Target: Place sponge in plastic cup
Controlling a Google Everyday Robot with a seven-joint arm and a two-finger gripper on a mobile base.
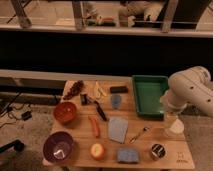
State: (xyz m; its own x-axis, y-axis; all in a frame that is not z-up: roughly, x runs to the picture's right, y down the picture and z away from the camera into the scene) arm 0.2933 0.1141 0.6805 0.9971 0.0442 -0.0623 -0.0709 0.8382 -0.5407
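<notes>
Green tray (149, 95), claw (171, 119) nr its corner

Dim, warm light. Wooden table (80, 132) in the middle of a grey, speckled floor (27, 132). Black cables (15, 112) trail across the floor on the left, with a dark caster leg (10, 147) near the lower left corner. Behind the table a pale ledge (35, 76) runs across, and above it is a wide dark wall band (100, 55). On top sits a light rail (100, 30) with metal posts (77, 15) and glazing. The area beyond is brighter and cluttered, too blurred to name. The gripper (170, 119) hangs over the table's right end.
</notes>
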